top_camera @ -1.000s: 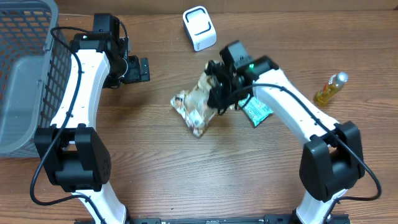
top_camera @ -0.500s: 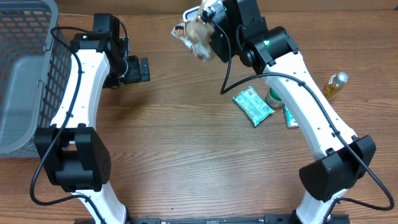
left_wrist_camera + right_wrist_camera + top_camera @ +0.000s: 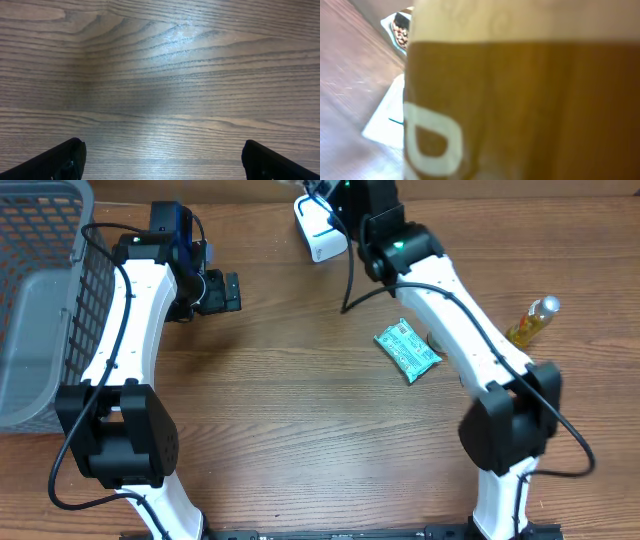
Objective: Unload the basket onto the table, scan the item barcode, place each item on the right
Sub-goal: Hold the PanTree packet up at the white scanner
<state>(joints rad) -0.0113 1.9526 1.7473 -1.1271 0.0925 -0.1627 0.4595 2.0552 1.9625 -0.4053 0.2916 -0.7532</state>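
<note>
A brown and cream snack bag fills the right wrist view, blurred and very close to the camera. My right gripper is raised at the table's back edge, just above the white barcode scanner, and is shut on the bag. From overhead the bag is almost entirely out of frame. The scanner's white body shows past the bag's left side. My left gripper hovers wide open over bare wood at the left, its dark fingertips far apart with nothing between them.
A grey wire basket stands at the far left. A teal packet lies right of centre beside the right arm. A small yellow bottle lies near the right edge.
The right arm lifted the snack bag off the middle of the table and carried it back over the scanner, up out of the overhead frame. The left arm stayed still.
</note>
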